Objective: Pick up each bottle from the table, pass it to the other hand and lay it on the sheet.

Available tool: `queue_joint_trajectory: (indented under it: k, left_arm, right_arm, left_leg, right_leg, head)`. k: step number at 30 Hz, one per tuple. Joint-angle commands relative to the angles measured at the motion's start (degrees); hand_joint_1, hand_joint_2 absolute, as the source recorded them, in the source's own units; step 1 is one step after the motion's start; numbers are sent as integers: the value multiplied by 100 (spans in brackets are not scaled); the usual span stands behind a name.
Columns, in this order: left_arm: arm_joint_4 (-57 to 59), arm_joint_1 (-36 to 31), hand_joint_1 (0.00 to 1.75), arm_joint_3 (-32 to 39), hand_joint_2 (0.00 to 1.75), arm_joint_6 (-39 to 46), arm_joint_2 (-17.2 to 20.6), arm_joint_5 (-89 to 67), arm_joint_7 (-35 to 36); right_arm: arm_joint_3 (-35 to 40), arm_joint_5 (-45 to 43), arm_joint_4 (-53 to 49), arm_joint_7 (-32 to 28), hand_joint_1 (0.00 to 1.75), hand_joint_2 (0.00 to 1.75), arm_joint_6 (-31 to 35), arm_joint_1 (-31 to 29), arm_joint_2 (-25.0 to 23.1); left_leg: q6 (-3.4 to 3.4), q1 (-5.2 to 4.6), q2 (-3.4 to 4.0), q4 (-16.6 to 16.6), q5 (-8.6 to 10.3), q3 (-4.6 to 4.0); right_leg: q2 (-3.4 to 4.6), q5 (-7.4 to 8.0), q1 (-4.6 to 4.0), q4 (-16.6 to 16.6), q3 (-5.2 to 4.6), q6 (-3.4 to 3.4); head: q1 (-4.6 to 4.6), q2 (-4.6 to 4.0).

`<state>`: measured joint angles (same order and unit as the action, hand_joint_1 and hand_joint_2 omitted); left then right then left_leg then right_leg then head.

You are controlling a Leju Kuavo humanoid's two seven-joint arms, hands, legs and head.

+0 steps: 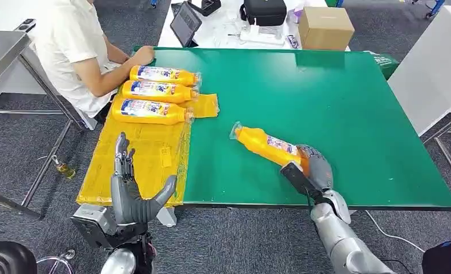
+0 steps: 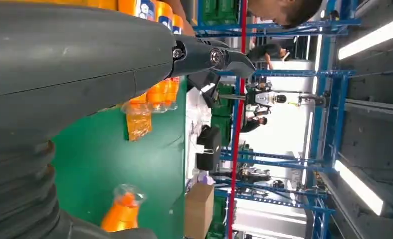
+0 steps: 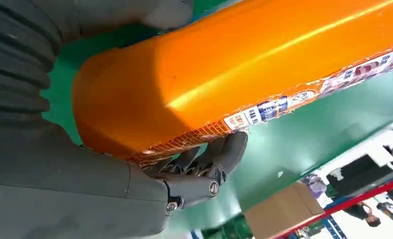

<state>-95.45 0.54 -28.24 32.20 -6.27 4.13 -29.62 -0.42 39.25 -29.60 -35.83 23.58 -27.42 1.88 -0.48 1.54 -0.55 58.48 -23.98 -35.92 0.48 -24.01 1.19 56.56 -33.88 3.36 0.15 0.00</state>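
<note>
Right hand takes the fourth bottle near the table's front edge

The right hand [image 1: 313,166] is wrapped around the base of the orange bottle [image 1: 266,145], which lies on the green table [image 1: 337,108]. The left hand [image 1: 133,191] waits, fingers spread, over the yellow sheet [image 1: 140,157]. Gripped so far from its middle, the bottle may tip or slip during the handover.

Glossy orange plastic bottle [image 3: 224,69]; matt green table [image 1: 337,114]; crinkled yellow sheet [image 1: 137,165].

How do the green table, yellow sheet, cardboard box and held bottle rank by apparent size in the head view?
1. green table
2. yellow sheet
3. held bottle and cardboard box: too alike to rank.
</note>
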Motion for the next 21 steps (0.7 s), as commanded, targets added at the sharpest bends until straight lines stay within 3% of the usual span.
queue_joint_trajectory:
  k: [1, 8, 13, 21]
  left_arm:
    - [991, -296, 0, 180, 175, -332, -45, 1329, 560]
    - [1999, -605, 0, -112, 175, -878, -59, 2297, 825]
    - [1896, -573, 0, -207, 175, -1158, -110, 2494, 774]
    - [1646, -609, 0, -396, 175, -1199, -96, 2154, 653]
  right_arm:
    - [483, -1214, -1546, -394, 175, 175, -699, 761, -423]
    - [1477, -2052, -3031, -183, 173, 175, -978, 1108, -518]
    - [1852, -2317, -3292, -223, 169, 175, -1154, 1243, -558]
    - [2287, -2422, -2904, -62, 175, 175, -1406, 1225, -739]
  left_leg:
    - [4, 1, 3, -10, -1, 14]
    - [15, -6, 13, -11, -7, 18]
    - [7, -4, -1, -5, -2, -14]
    - [12, -2, 11, -10, -10, 8]
  right_leg:
    - [-2, -1, -4, -8, 12, -13]
    - [1, -7, -1, -4, 13, -22]
    - [-4, -5, 1, 0, -12, -9]
    - [1, -10, -5, -4, 6, -24]
  head:
    - [0, 0]
    - [-2, 0]
    - [0, 0]
    - [-2, 0]
